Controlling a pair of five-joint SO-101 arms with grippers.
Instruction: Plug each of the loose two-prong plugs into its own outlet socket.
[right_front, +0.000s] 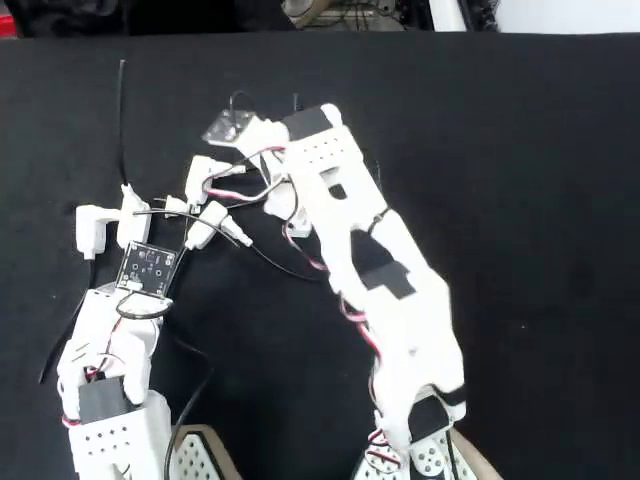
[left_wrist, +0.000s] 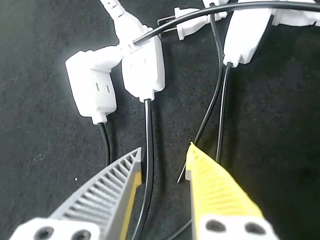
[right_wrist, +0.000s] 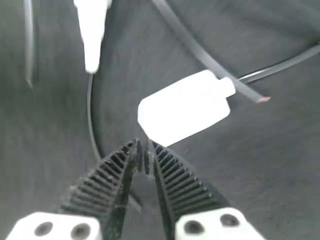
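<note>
Outlet socket, white, lying on the black table (right_front: 520, 200), with one end touching the fingertips of the right gripper (right_wrist: 145, 147). The black fingers are drawn almost together, leaving only a narrow slit. Whether they pinch the socket cannot be told.

A plug (left_wrist: 192, 22) lies beyond the angled socket (left_wrist: 92, 90), on the side facing the right arm. Its prongs are bare and point back toward that socket. The angled socket shows two slots and leans against the straight socket (left_wrist: 145, 65), the two touching at their upper ends.

A black cord (left_wrist: 148, 130) runs from the straight socket into the gap of the left gripper (left_wrist: 165, 149). The grey and yellow fingers of that gripper stand spread apart and clasp nothing, and the cord passes close by the grey finger.

The left arm (right_front: 110, 370) is folded short on the near side of the angled socket, with its wrist pitched down toward it. The right arm (right_front: 350, 230) stretches long and slantwise across the table. Its wrist is bent toward the angled socket and ends short of it.
</note>
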